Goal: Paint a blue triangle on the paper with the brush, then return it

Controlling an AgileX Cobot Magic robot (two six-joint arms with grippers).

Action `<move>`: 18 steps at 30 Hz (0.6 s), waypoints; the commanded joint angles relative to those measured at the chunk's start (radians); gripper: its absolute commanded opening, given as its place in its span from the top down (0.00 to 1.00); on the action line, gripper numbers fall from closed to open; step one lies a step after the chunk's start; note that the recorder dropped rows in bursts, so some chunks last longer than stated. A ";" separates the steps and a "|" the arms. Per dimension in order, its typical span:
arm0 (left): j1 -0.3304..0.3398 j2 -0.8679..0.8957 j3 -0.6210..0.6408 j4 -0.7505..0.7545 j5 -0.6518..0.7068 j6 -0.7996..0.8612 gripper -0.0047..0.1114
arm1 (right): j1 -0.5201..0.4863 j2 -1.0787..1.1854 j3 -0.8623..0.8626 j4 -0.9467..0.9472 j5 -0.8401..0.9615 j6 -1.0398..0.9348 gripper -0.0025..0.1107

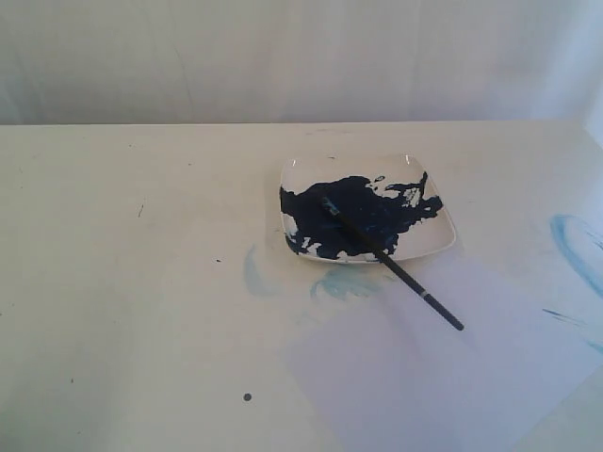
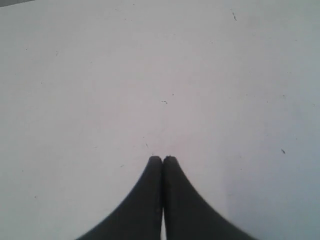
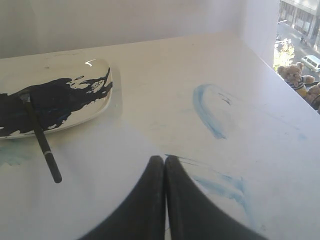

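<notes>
Because its bristle end lies in the navy paint blotch (image 1: 363, 218) and its handle slopes out over the rim of the plate (image 1: 441, 247), the brush (image 1: 394, 266) looks parked to soak up colour while leaving a clean handle free for a pick-up. The handle's far end lies over the edge of the paper (image 1: 424, 377) nearest the plate. That sheet sits just beside the plate, probably so a loaded brush travels little. No blue triangle shows on it; painting judged not yet begun. Left gripper (image 2: 162, 159): tips pressed together, nothing between them, over bare table (image 1: 113, 282). Right gripper (image 3: 165, 158): tips likewise together and empty, well apart from the brush (image 3: 42, 142), angled so plate (image 3: 100, 105) and handle sit in its wrist view. Neither arm appears in the exterior view. Count: one brush, one plate, one sheet, one blotch, zero triangles, two grippers. Pale-blue smears (image 1: 252, 273) on the table: at least three, two close to the plate and one or more toward the right edge, none forming a triangle.
</notes>
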 commanded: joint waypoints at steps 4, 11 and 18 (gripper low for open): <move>-0.007 -0.005 0.000 0.028 -0.395 -0.001 0.96 | -0.002 -0.005 0.005 -0.003 -0.007 0.005 0.98; -0.007 -0.005 0.000 0.035 -0.833 -0.014 0.96 | -0.002 -0.005 0.005 -0.003 -0.007 0.005 0.98; -0.007 0.050 -0.097 0.028 -0.842 -0.161 0.96 | -0.002 -0.005 0.005 -0.003 -0.007 0.005 0.98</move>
